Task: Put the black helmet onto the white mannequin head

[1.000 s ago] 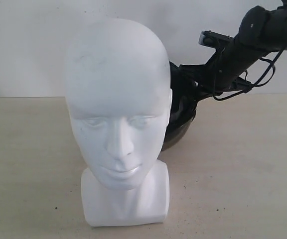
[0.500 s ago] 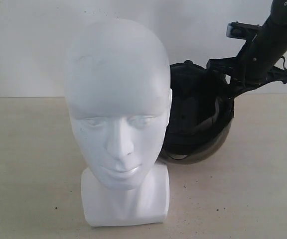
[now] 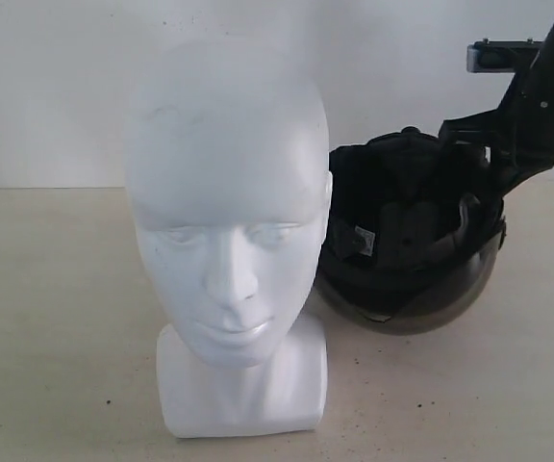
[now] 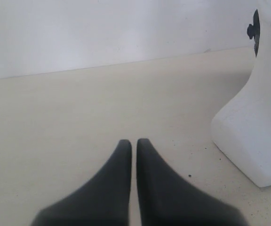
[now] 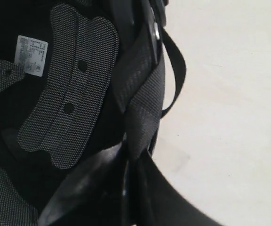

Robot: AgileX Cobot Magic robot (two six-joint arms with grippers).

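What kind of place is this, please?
Probably a robot test bench: a plain tabletop against a bare white wall, a black robot arm, and a white mannequin head and a black helmet as props.

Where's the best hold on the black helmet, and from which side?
The rim of the black helmet, where the right gripper is shut on it: one finger inside the lining, one outside the shell, coming from the side away from the white mannequin head. The dome looks too broad and round to pinch.
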